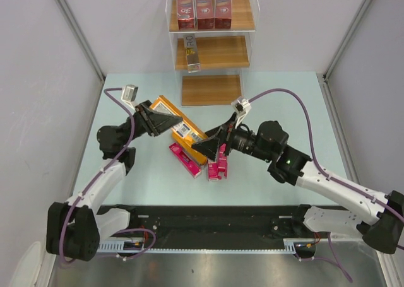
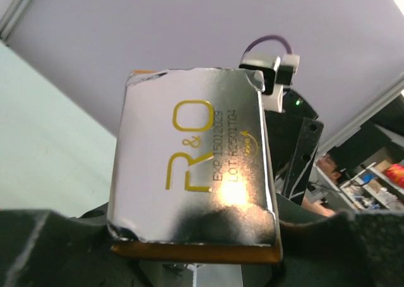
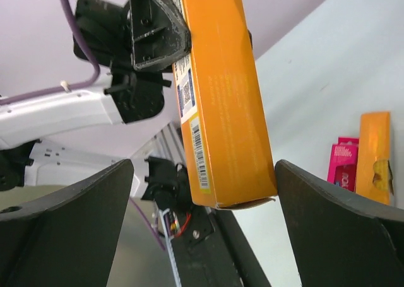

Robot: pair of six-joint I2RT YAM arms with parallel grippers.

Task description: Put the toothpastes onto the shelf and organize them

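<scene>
- Grey panel walls close in a pale blue-green table (image 1: 126, 173); the shelf (image 1: 211, 90) stands at the far edge, centre, and its lowest board is bare.
- Three dark red cartons (image 1: 205, 7) stand side by side on the top tier. One carton with a silver end (image 1: 192, 53) stands at the left of the middle tier. It is probably an orange one, but the top view is too small to be sure.
- The left gripper (image 1: 151, 118) is clamped on the far-left end of an orange-yellow carton (image 1: 180, 122) and holds it off the table at a slant. The left wrist view shows the carton's silver "R&O" end flap seated between the fingers.
- The right gripper (image 1: 206, 149) is spread wide. Its fingers stand on either side of the carton's free near-right end without touching it.
- Three pink cartons (image 1: 185, 159) lie on the table just under the pair of grippers. The right wrist view shows another orange carton (image 3: 374, 154) lying beside a pink one.
- Step in hand, as I judge it: the left arm hands this carton to the right gripper.
- To do it well, the right gripper should close on the carton's free end before the left one lets go.
- The right arm should then lift the carton above the loose cartons and turn it upright. It should enter between the clear acrylic walls squarely and set the carton beside its match on the middle tier.
</scene>
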